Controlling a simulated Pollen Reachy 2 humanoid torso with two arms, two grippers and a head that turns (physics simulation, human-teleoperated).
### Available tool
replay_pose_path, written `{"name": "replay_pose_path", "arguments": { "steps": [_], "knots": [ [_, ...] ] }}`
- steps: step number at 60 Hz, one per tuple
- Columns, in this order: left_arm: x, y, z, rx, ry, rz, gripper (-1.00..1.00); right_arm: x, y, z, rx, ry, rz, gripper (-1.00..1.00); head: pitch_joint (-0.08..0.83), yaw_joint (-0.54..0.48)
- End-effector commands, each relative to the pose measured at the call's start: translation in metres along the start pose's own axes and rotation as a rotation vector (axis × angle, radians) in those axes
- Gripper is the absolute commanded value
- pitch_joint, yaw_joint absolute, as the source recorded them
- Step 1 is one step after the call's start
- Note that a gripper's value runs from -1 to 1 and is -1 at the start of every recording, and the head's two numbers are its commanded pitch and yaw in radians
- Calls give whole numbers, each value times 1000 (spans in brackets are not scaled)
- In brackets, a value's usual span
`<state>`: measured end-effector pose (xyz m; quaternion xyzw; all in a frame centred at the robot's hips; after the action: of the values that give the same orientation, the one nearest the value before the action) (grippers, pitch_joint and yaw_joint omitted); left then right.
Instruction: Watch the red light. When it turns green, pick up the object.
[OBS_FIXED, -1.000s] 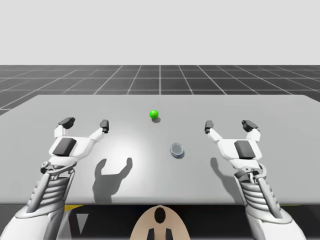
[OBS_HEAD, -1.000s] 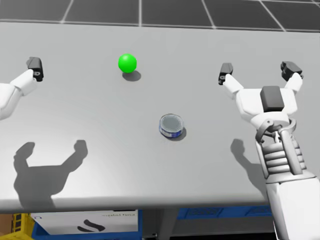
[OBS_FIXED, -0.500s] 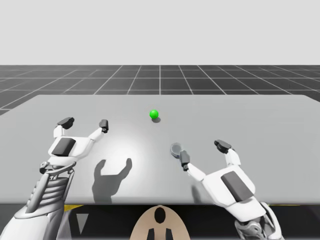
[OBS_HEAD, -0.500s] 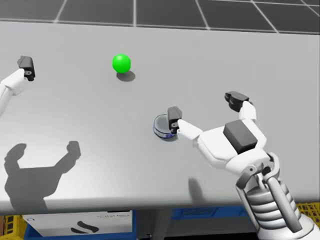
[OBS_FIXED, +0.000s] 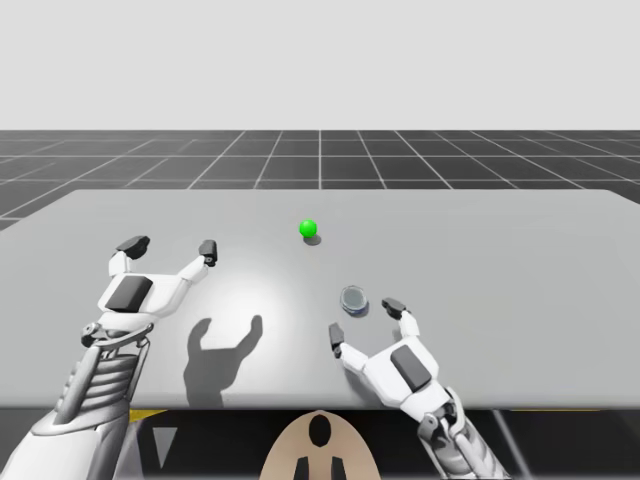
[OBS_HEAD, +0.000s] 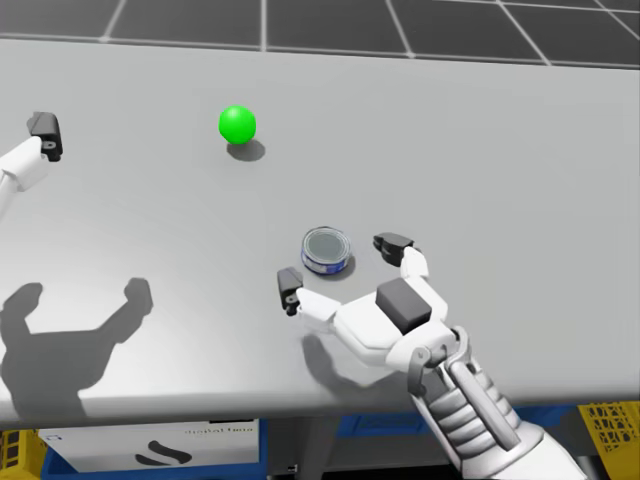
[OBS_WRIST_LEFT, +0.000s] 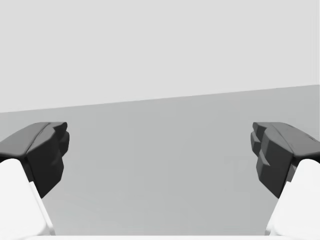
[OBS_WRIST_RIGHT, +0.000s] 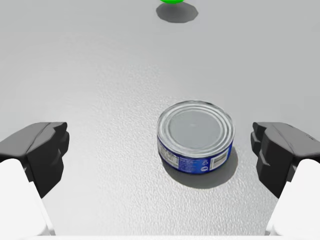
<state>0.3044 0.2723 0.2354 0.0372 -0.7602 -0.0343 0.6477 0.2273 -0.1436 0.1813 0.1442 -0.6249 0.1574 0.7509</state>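
Observation:
The light (OBS_FIXED: 308, 228) (OBS_HEAD: 237, 124) is a green ball at mid-table. A low blue can with a silver lid (OBS_FIXED: 353, 298) (OBS_HEAD: 326, 250) (OBS_WRIST_RIGHT: 195, 135) stands upright nearer the front. My right gripper (OBS_FIXED: 365, 322) (OBS_HEAD: 341, 265) (OBS_WRIST_RIGHT: 160, 155) is open and low over the table, just in front of the can. The can stands a little ahead of its fingers, closer to the right-hand one, touching neither. My left gripper (OBS_FIXED: 170, 245) (OBS_WRIST_LEFT: 160, 150) hovers open at the left with bare table ahead of it.
The grey table (OBS_FIXED: 520, 250) stretches wide, and its front edge lies close behind my right hand. Below that edge in the head view are a blue crate (OBS_HEAD: 60, 465) and a yellow one (OBS_HEAD: 610, 430).
My right arm has swung in from the right and dropped low, its open gripper now in front of the can. My head has turned slightly right. The left arm, the can and the green light are unchanged.

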Motion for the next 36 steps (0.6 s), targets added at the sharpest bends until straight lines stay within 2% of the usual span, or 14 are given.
{"name": "replay_pose_path", "arguments": {
  "steps": [1,6,22,36],
  "knots": [
    [-1,0,-1,2,3,2,-1000,-14,2,-30,-1,29,-93,-1000,680,-121],
    [-1,0,-1,3,3,1,-1000,-19,-2,-43,-22,42,-92,-1000,679,-118],
    [-2,1,-2,6,8,2,-1000,-24,-10,-77,-18,70,-169,-1000,684,-112],
    [-3,2,-3,7,11,2,-1000,-33,-3,-96,-4,100,-154,-1000,689,-108]
  ]
}}
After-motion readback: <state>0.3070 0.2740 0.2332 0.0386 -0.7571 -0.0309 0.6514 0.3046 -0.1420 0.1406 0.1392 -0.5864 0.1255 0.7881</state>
